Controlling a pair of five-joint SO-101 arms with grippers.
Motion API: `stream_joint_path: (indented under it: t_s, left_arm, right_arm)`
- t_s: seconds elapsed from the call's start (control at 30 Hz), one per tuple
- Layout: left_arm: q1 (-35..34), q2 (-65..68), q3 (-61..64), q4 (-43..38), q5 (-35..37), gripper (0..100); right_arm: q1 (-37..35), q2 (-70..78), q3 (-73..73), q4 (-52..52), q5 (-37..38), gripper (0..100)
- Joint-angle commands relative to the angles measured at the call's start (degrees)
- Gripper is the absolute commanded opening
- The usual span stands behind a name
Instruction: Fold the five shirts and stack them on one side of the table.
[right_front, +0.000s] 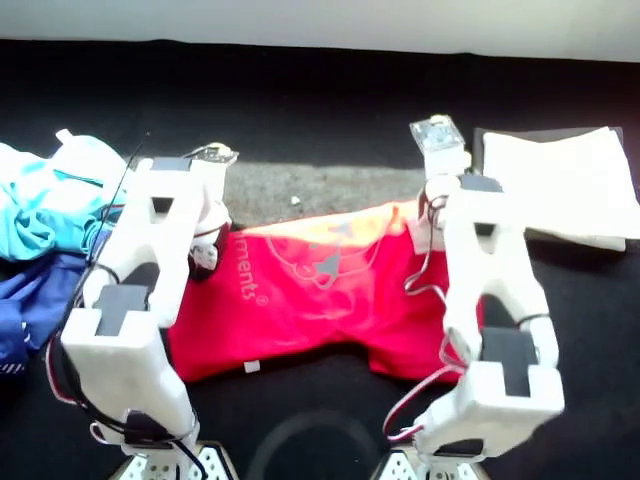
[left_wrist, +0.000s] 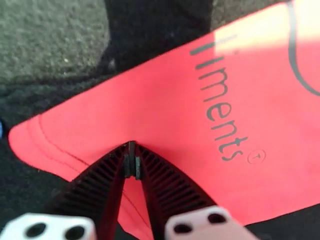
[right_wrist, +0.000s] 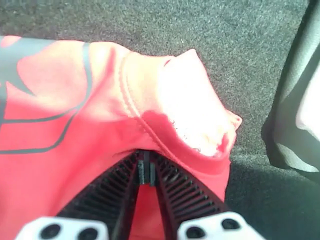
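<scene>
Your red shirt (right_front: 310, 300) lies spread in the middle of the tabletop (right_front: 300, 100). It looks soft, light and floppy. Your left end effector (left_wrist: 131, 161) and right end effector (right_wrist: 145, 169) each pinch its cloth tight. Hold the edges.

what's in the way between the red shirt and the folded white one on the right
Your right arm lies between the red shirt and the folded white shirt.
</scene>
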Motion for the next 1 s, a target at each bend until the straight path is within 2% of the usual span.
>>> stream_joint_path:
  t_s: [0.0, 0.1, 0.3, 0.43, 0.57, 0.7, 0.87, 0.97]
  left_arm:
    - [-2.7, 7.5, -10.0, 0.0, 0.5, 1]
    - [-4.7, 16.5, -21.6, 1.3, 0.5, 1]
    - [-4.7, 33.3, -53.1, 13.2, 0.5, 1]
    - [-4.6, 44.4, -73.8, 18.6, 0.5, 1]
    - [-4.4, 52.2, -88.5, 22.9, 0.4, 1]
    - [-4.4, 53.5, -93.7, 26.0, 0.6, 1]
    - [-4.6, 48.1, -93.5, 26.4, 0.7, 1]
    - [-4.7, 41.8, -88.9, 26.4, 0.7, 1]
  right_arm:
    - [0.9, 7.7, -9.3, -0.7, -0.4, 0.7]
    - [1.9, 14.6, -16.2, -0.7, -0.4, 0.7]
    - [2.8, 25.9, -31.3, -0.4, -0.4, 0.7]
    - [2.5, 30.0, -37.8, -0.3, -0.4, 0.7]
    - [2.4, 30.3, -40.0, 0.5, -0.4, 0.7]
    - [2.4, 28.2, -44.1, 8.0, -0.4, 0.7]
    - [2.3, 23.9, -48.3, 15.5, -0.4, 0.7]
    - [2.3, 21.0, -49.5, 19.3, -0.4, 0.7]
